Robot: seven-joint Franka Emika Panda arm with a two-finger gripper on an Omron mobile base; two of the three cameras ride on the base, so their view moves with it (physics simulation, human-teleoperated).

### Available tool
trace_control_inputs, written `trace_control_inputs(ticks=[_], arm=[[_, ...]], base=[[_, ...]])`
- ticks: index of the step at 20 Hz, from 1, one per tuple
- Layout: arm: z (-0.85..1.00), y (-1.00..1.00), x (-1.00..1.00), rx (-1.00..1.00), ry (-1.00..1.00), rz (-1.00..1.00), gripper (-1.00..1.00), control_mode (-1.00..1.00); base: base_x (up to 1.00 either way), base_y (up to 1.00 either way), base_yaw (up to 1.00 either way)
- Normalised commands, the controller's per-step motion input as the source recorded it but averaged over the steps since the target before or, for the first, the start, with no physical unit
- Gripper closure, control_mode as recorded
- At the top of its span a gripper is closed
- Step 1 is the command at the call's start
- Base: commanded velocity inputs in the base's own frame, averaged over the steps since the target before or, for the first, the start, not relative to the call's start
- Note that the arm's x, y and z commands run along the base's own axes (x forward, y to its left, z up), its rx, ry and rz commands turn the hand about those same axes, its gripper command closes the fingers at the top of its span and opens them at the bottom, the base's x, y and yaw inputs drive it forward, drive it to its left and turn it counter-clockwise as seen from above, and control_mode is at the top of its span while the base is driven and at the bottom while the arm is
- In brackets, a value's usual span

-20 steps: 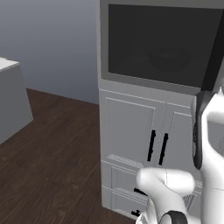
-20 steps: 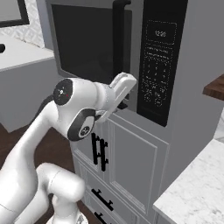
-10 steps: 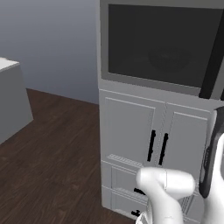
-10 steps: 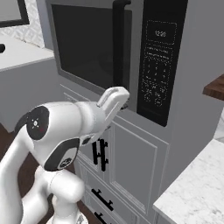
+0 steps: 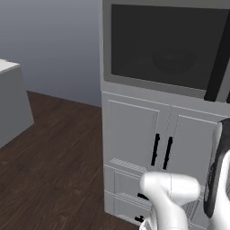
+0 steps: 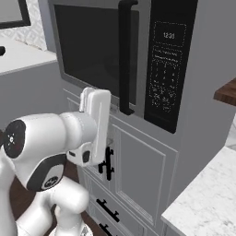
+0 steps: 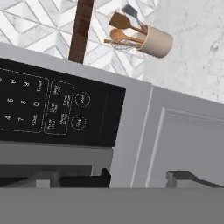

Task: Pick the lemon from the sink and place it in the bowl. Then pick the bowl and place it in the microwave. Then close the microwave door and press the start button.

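Hovering wide open, the gripper faces the microwave keypad, microwave door closed.

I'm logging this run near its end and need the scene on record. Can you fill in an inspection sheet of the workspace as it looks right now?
Surface: white marble counter at lower right, bare where visible.
Job's things: microwave with microwave door closed; control panel close ahead in the hand view. Bowl faintly visible inside the microwave. Lemon, sink: nothing seen.
Clutter: beige utensil holder with wooden spoons and a spatula, on marble.
Grippers: gripper open, holding nothing, facing the panel.
Cables: nothing seen.
Surroundings: grey cabinet doors with black handles below the microwave; dark wood floor.
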Motion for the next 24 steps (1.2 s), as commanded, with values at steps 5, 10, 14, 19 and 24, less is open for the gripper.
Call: trace_control_inputs(ticks=[5, 10, 14, 19, 24], arm=[[0.14, 0.09, -0.16, -0.50, 0.54, 0.16, 1.00, -1.00], [0.29, -0.06, -0.29, -0.28, 0.45, 0.09, 1.00, -1.00], [0.21, -0.18, -0.40, -0.17, 0.30, 0.16, 1.00, -1.00], [0.02, -0.09, -0.42, -0.19, 0.16, 0.28, 1.00, -1.00], [-0.08, -0.04, -0.04, -0.07, -0.27, 0.32, 1.00, -1.00]], base=[[0.00, 0.00, 0.00], [0.00, 0.00, 0.00], [0.00, 0.00, 0.00], [0.00, 0.00, 0.00], [0.00, 0.00, 0.00]])
